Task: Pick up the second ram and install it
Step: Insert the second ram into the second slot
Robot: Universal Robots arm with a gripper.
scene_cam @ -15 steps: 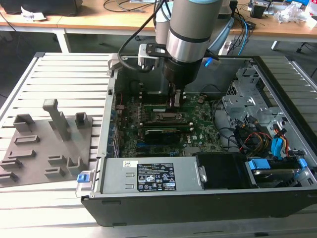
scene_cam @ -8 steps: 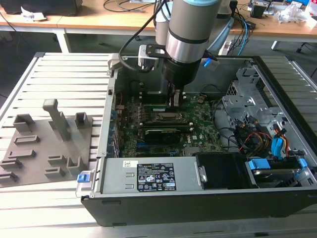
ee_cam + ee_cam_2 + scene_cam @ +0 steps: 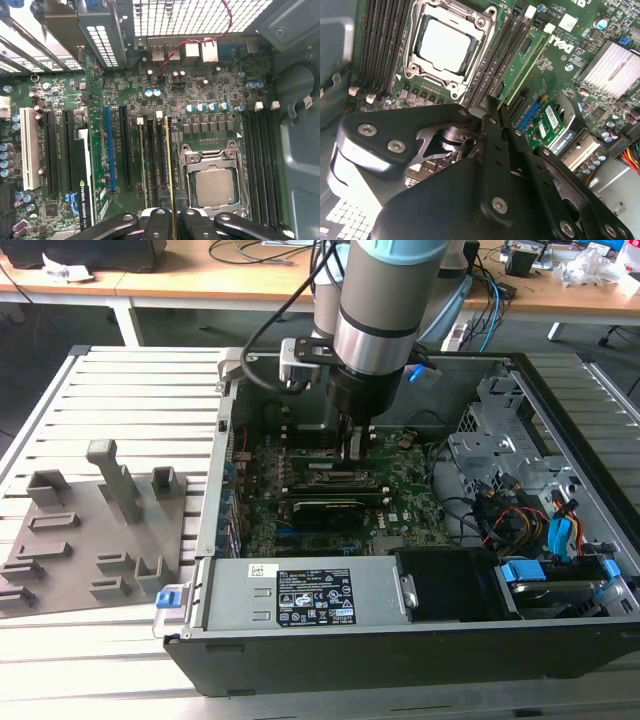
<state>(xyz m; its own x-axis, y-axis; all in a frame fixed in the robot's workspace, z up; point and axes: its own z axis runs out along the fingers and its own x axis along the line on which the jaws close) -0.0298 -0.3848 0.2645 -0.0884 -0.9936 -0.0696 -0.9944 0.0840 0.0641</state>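
The second ram (image 3: 521, 62) is a thin green stick standing on edge in a memory slot beside the processor socket (image 3: 445, 45). In the first wrist view it shows edge-on as a narrow yellow-green line (image 3: 168, 160) just beside the socket (image 3: 214, 186). My gripper (image 3: 494, 111) is shut on the near end of the stick, one black finger on each face. In the first wrist view the gripper (image 3: 173, 219) straddles that line. In the exterior view the gripper (image 3: 352, 448) reaches down into the open computer case over the motherboard (image 3: 400, 502).
Empty black memory slots (image 3: 262, 160) lie on the socket's other side. A graphics card (image 3: 325, 508) sits in front of the gripper. A labelled power supply (image 3: 300, 595) lines the case front. The grey slotted tray (image 3: 90, 530) rests on the exterior view's left.
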